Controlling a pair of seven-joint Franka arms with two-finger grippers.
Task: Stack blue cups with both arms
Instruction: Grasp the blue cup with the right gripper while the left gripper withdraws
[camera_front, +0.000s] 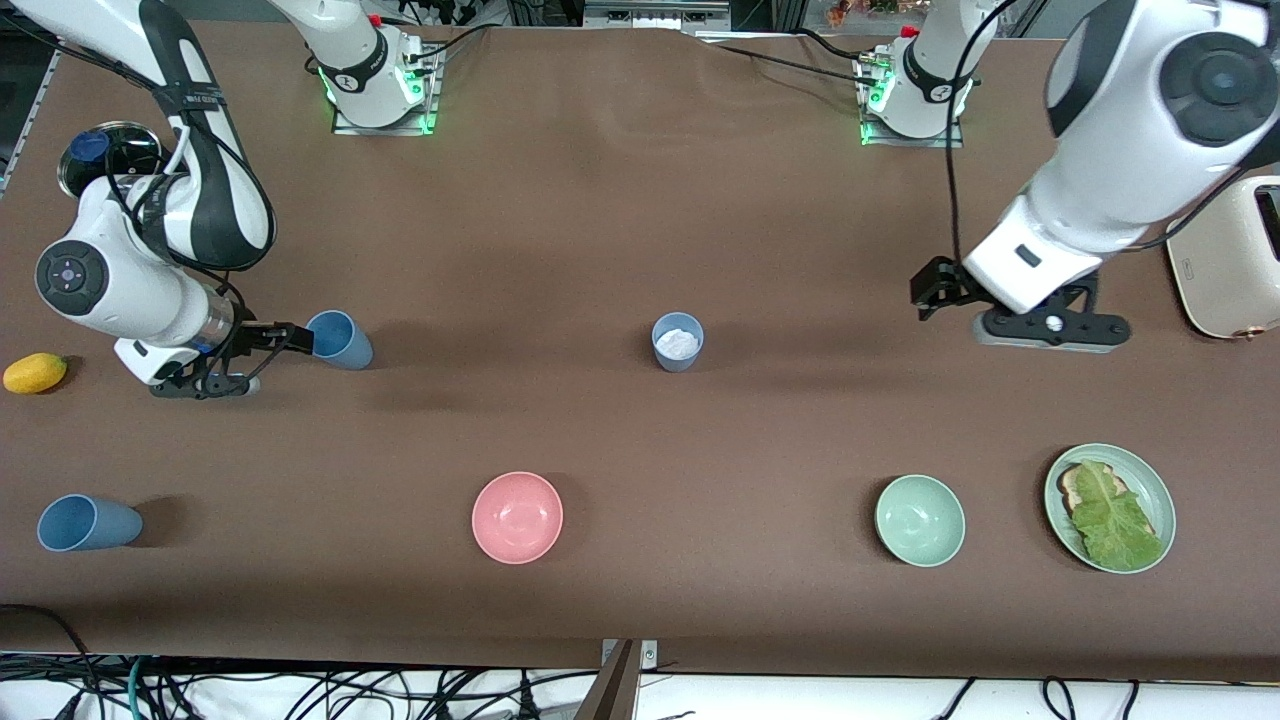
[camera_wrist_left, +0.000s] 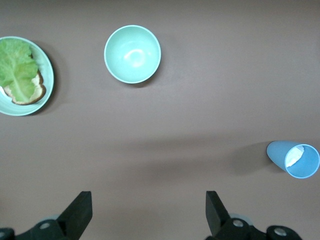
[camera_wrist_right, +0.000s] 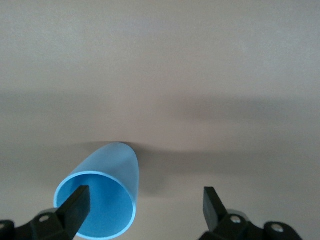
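Three blue cups stand on the brown table. The brighter one (camera_front: 341, 340) is at the right arm's end, and my right gripper (camera_front: 280, 345) is open right beside it. In the right wrist view the cup's mouth (camera_wrist_right: 100, 202) faces the camera, with one finger (camera_wrist_right: 76, 202) in front of its rim and the other off to the side. A paler cup (camera_front: 677, 342) with something white inside stands mid-table and shows in the left wrist view (camera_wrist_left: 295, 159). A third blue cup (camera_front: 88, 522) sits nearer the front camera. My left gripper (camera_front: 1050, 335) hangs open and empty over bare table (camera_wrist_left: 148, 210).
A pink bowl (camera_front: 517, 517), a mint-green bowl (camera_front: 920, 520) and a green plate with bread and lettuce (camera_front: 1110, 507) line the front. A yellow fruit (camera_front: 35, 373) lies beside the right arm. A cream toaster (camera_front: 1235, 260) stands at the left arm's end.
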